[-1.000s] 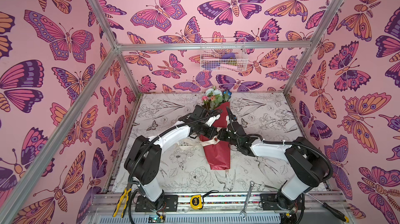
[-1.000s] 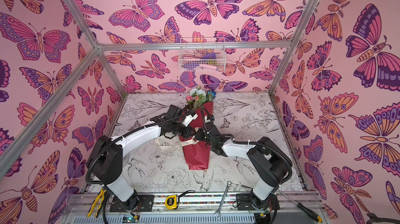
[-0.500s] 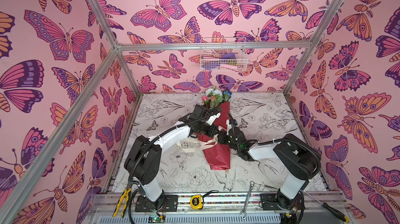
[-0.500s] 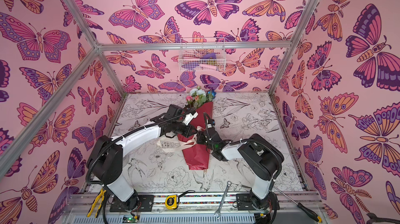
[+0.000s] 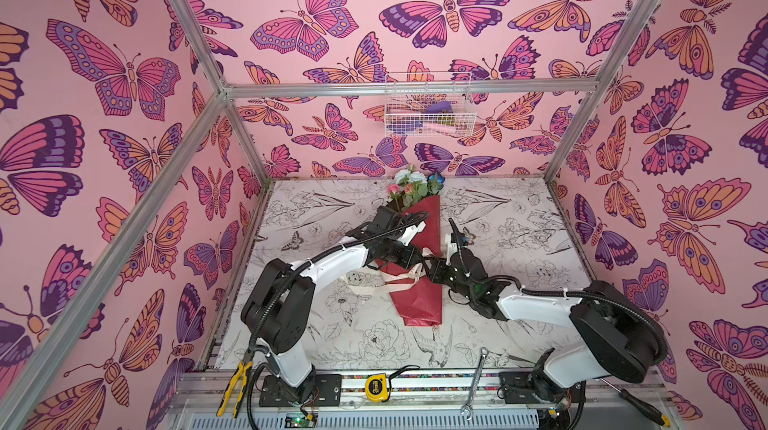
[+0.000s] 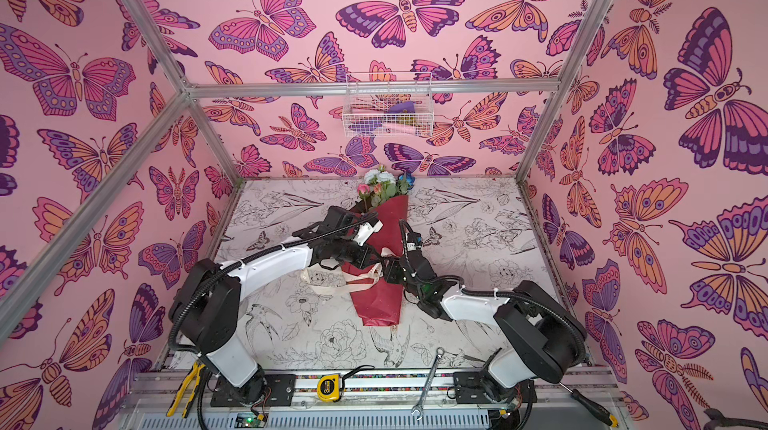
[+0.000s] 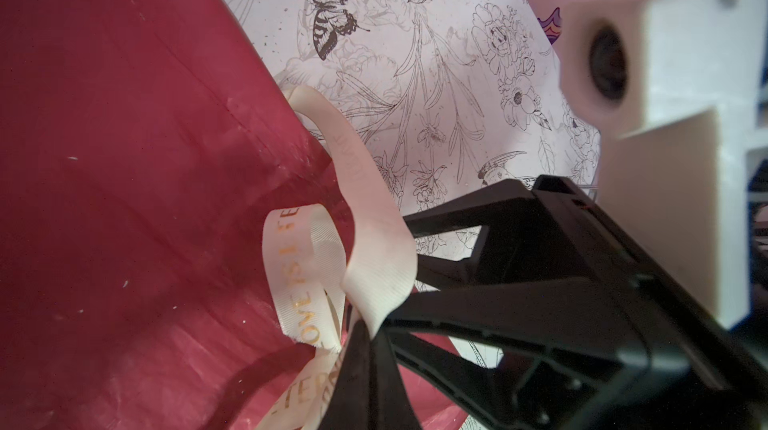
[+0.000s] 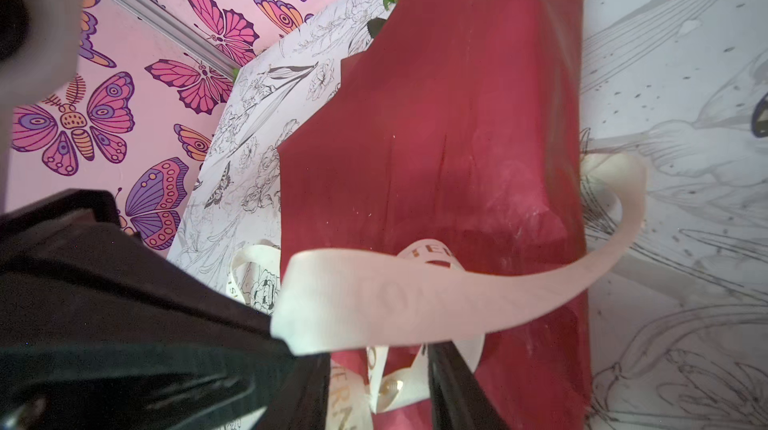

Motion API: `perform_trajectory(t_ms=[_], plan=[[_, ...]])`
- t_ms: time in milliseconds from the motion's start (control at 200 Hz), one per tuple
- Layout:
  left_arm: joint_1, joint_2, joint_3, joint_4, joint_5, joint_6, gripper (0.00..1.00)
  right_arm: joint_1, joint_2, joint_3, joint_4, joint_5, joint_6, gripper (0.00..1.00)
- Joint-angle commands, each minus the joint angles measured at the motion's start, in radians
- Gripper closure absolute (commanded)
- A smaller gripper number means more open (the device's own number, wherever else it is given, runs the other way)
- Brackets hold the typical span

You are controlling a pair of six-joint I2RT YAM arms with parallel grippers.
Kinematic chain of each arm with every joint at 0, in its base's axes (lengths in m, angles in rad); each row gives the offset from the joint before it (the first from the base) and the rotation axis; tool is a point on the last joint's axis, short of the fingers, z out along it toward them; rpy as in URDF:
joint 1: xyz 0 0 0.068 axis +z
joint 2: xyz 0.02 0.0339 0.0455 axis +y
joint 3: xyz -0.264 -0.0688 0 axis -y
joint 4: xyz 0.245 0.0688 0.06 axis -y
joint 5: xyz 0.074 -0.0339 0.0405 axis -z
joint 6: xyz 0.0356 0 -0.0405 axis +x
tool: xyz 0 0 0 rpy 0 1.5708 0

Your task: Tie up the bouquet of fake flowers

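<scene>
The bouquet of fake flowers (image 5: 415, 299) (image 6: 380, 303) lies mid-table in dark red paper (image 7: 124, 158) (image 8: 436, 137), heads (image 5: 411, 187) toward the back wall. A cream lettered ribbon (image 5: 401, 278) (image 6: 360, 278) crosses its middle. My left gripper (image 5: 419, 259) (image 6: 375, 262) (image 7: 369, 334) is shut on a ribbon strand (image 7: 374, 249) just above the paper. That strand (image 8: 415, 295) arcs across the wrap. Beside it, my right gripper (image 5: 433, 272) (image 6: 389, 272) (image 8: 378, 386) stands open, with ribbon folds lying loose between its fingers (image 8: 453, 386).
A white wire basket (image 5: 428, 104) hangs on the back wall. On the front rail lie yellow pliers (image 5: 235, 382), a tape measure (image 5: 377, 387), a wrench (image 5: 473, 382) and a screwdriver (image 5: 640, 403). Loose ribbon loops (image 5: 361, 280) lie left of the bouquet.
The right gripper's jaws have parted from shut, letting go of the ribbon, and its arm has shifted beside the bouquet. The left gripper keeps its hold.
</scene>
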Motion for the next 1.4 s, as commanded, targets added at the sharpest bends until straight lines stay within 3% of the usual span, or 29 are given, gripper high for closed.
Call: perform_trajectory(t_ms=[0, 235, 561, 761, 1076, 1397], plan=[[-0.006, 0.014, -0.014, 0.019, 0.018, -0.007, 1.00, 0.004, -0.055, -0.011, -0.106, 0.016, 0.028, 0.64], [-0.006, 0.020, -0.012, 0.018, 0.017, -0.004, 1.00, 0.004, -0.139, -0.034, -0.262, 0.055, 0.144, 0.75], [-0.006, 0.019, -0.009, 0.018, 0.021, -0.004, 1.00, 0.005, 0.036, -0.018, -0.097, -0.071, 0.195, 0.82], [-0.009, 0.021, -0.011, 0.018, 0.026, -0.004, 1.00, 0.002, 0.173, 0.054, -0.006, -0.130, 0.177, 0.84], [-0.012, 0.018, -0.024, 0.018, 0.023, -0.004, 1.00, -0.038, 0.267, 0.189, 0.019, -0.142, 0.112, 0.85], [-0.012, 0.053, -0.029, 0.018, 0.011, -0.004, 1.00, -0.064, 0.183, 0.124, 0.002, -0.162, 0.104, 0.85]])
